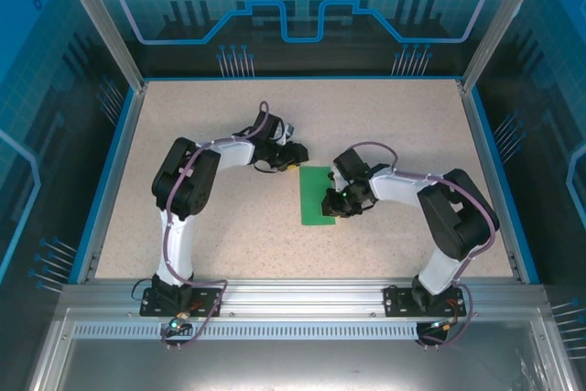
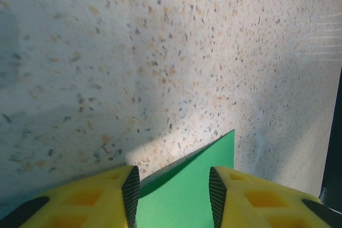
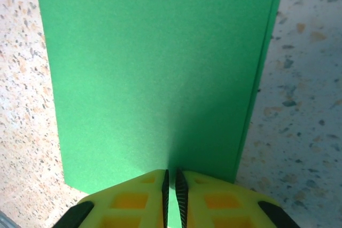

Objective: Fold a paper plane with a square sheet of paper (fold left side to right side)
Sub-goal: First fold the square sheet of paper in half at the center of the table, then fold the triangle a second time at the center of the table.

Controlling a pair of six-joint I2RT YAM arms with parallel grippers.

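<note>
The square sheet of paper (image 1: pixel 313 195), folded to a narrow rectangle, lay at the table's (image 1: pixel 220 235) centre. The left gripper (image 1: pixel 291 155), arm bent inward, hovered half open over its far corner. The right gripper (image 1: pixel 335 200), elbow bent, was opening slightly over its near end.

Speckled tabletop (image 1: pixel 229 226), blue patterned walls (image 1: pixel 302 6)

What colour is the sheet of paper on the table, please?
Plain bright green, unmarked; the right wrist view shows the sheet of paper best.
</note>
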